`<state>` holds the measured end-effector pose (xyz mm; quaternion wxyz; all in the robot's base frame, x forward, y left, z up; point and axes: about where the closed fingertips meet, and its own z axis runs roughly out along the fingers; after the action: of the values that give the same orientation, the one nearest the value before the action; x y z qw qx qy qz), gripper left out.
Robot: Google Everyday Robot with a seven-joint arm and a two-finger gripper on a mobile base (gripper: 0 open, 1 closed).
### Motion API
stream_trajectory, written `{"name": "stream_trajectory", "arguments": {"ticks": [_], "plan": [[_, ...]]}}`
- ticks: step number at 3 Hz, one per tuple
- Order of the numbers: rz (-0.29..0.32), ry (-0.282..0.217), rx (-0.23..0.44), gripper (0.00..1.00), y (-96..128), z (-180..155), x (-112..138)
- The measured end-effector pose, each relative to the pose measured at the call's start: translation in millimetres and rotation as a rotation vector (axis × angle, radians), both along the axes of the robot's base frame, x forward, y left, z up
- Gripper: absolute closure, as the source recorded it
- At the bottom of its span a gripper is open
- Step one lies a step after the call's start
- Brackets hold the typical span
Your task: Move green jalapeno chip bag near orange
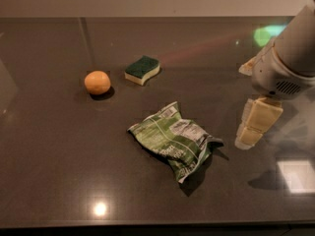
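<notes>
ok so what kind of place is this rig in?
Likely a kitchen or break-room counter: a dark glossy countertop holding a sponge, an orange and a green jalapeno chip bag. The end effector hangs at the right, beside the bag.
</notes>
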<state>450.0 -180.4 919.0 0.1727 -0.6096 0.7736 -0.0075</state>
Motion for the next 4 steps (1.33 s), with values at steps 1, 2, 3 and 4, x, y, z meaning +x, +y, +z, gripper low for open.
{"name": "stream_trajectory", "arguments": {"ticks": [1,2,3,4], "plan": [[0.021,0.043,0.030,0.00,22.3,-26.0,1.5],[0.062,0.079,0.057,0.00,44.2,-49.3,-3.6],[0.101,0.108,0.079,0.00,63.8,-64.7,-8.7],[0.140,0.125,0.083,0.15,77.6,-73.5,-13.8]]}}
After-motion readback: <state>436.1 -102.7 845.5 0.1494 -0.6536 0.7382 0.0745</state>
